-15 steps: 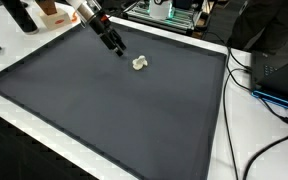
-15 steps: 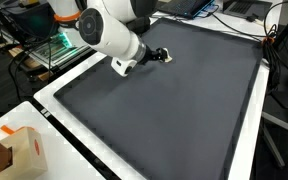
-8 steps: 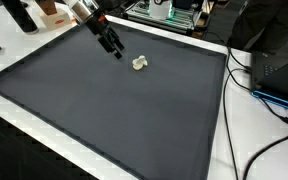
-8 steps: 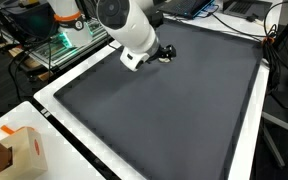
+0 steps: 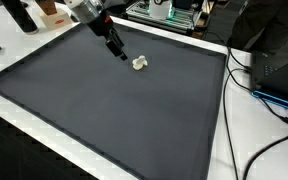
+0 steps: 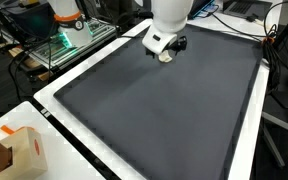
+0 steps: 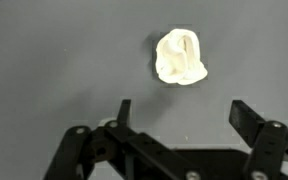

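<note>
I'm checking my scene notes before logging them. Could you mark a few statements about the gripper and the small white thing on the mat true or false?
1. The gripper has its jaws open. True.
2. One white lump lies on the dark mat. True.
3. The white lump is clamped between the fingers. False: in the wrist view it lies ahead of the fingertips, apart from them.
4. The mat is bright red. False: it is dark grey.
</note>
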Available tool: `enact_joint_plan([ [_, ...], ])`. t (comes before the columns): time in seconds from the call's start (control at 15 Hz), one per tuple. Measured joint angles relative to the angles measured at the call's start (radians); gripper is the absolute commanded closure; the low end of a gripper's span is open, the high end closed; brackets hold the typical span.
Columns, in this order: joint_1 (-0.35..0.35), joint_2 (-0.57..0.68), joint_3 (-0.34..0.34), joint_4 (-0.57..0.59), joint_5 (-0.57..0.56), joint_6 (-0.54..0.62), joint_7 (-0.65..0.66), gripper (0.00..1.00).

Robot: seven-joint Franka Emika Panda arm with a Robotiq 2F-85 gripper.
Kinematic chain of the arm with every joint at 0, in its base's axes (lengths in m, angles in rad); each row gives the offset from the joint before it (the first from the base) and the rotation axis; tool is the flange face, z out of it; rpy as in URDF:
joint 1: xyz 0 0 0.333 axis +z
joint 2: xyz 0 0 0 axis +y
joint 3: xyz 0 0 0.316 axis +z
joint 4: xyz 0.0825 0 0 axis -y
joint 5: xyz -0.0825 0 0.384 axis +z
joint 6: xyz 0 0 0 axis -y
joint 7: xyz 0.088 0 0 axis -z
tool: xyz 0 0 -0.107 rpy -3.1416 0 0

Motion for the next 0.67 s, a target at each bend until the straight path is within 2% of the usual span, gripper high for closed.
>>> enact_joint_plan([
  [0.33, 0.072, 0.065, 0.010, 0.138, -0.183, -0.123, 0.102, 0.00],
  [0.67, 0.152, 0.153, 0.018, 0.283, -0.359, -0.227, 0.148, 0.00],
])
